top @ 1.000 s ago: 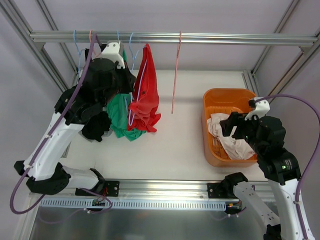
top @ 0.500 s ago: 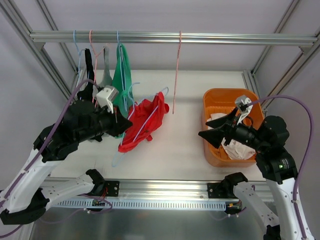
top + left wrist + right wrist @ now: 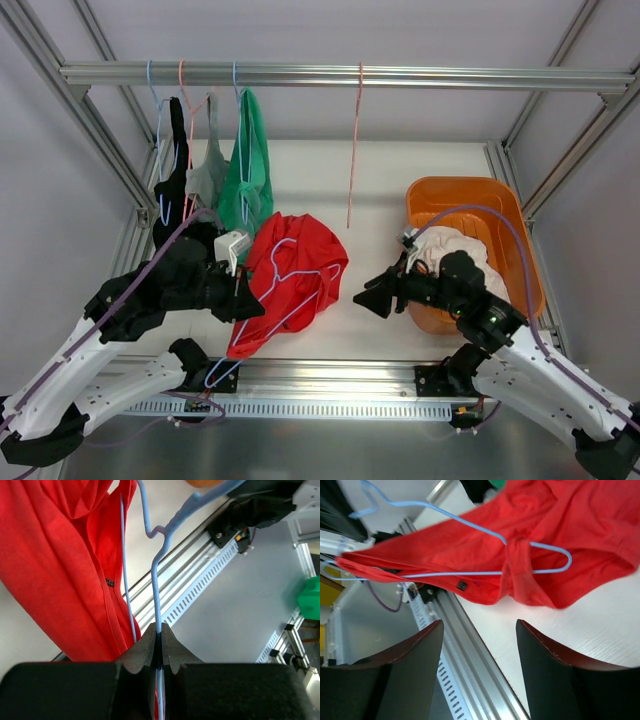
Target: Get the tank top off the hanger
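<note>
Left gripper pinched tight on the wire of the blue hanger. Red tank top is threaded on the hanger, held up above the table left of the orange basket. Right gripper spread wide, empty, between basket and tank top.

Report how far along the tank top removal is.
Done: the blue hanger is off the rail, clamped in the left gripper. In hand: the open right gripper faces the red tank top. Left: a strap is looped over the hanger's arm, so the garment is not yet off.
</note>
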